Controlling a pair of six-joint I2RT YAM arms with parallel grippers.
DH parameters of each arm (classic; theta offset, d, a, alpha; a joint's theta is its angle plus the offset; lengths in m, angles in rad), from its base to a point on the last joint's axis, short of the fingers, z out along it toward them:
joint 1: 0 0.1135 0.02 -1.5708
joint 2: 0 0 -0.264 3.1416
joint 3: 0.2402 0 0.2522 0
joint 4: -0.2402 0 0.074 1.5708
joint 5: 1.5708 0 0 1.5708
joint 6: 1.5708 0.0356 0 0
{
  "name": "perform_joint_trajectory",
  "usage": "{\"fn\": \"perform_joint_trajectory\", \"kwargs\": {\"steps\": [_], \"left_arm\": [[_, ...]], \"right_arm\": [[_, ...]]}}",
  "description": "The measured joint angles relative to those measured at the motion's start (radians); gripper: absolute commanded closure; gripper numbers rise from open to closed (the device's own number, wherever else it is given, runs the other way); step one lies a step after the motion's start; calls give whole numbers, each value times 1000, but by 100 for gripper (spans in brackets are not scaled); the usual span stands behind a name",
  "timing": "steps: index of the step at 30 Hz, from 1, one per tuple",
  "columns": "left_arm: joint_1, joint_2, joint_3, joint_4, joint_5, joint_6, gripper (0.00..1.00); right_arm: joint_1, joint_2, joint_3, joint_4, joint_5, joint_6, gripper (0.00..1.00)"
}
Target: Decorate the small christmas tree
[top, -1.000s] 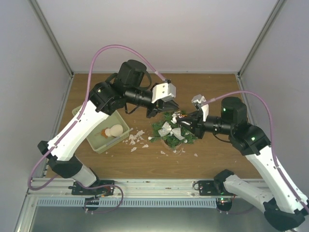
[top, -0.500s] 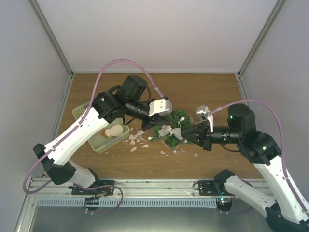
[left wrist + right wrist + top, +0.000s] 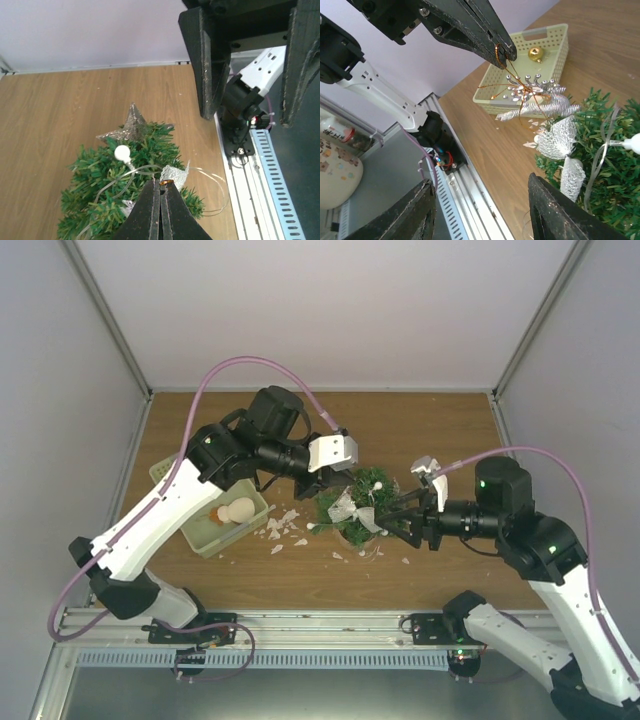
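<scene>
Silver star [image 3: 131,126] and ribbon [image 3: 554,139] already dress the tree [image 3: 95,175] below the left claw [image 3: 501,54], pinched on a wire ornament [image 3: 532,92] seemingly not yet hung, while the right claw [image 3: 482,197] gapes empty.

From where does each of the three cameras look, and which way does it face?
Top external: above and behind the robot, facing down onto the table; left arm, right arm and the small christmas tree show.
Left wrist: on the left arm, facing right over the star; its left end effector, shut on a wire loop, shows at the bottom.
Right wrist: on the right arm, facing left toward the tray; its open right end effector shows at the bottom.
Shared: each wrist view shows the other end effector.
</scene>
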Motion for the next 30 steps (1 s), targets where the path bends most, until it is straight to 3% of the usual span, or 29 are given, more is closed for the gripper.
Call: {"fn": "perform_joint_trajectory", "kwargs": {"steps": [11,18,25,30], "left_arm": [[0,-98,-2,3,-219,101,100],[43,-171,-119,66,-365,256,100],[152,-164,-244,125,-396,388,100],[204,-123,-243,159,-375,422,100]], "right_arm": [[0,1,13,-3,54,-15,43],[0,-2,13,-3,75,-21,40],[0,-12,13,-3,88,-27,40],[0,-26,13,-3,97,-29,39]]}}
